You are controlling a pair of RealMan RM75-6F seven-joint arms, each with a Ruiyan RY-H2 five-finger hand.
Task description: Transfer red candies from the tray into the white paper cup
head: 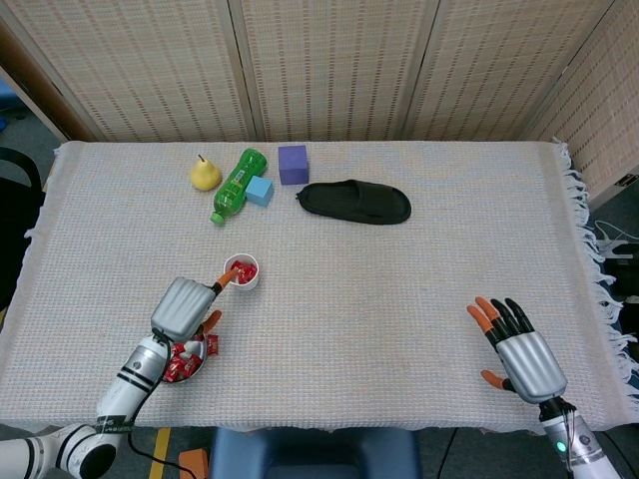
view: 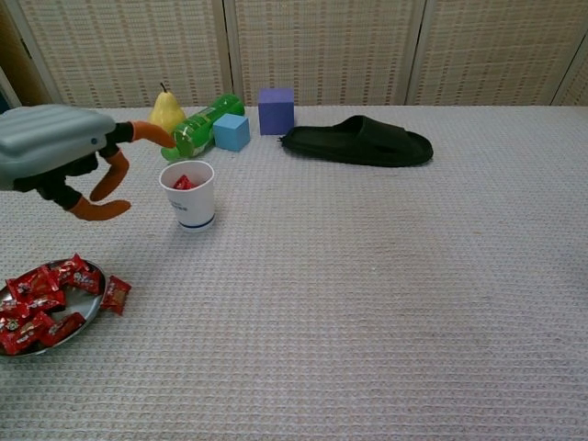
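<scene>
— Where is the white paper cup (view: 188, 195)?
— It stands upright on the woven tabletop, left of centre. It is white with a thin dark band near its base, and its mouth is open.
— Is anything inside it?
— Yes, red wrapped candy shows just below the rim; from overhead the cup (head: 242, 271) looks partly filled with red.
— And the tray (view: 87, 312)?
— A shallow round metal dish near the front left edge, well apart from the cup.
— What does it hold?
— A loose pile of red candies (view: 37, 299) in shiny wrappers with pale lettering. One candy (view: 115, 294) lies at the tray's right rim, partly on the cloth.
</scene>
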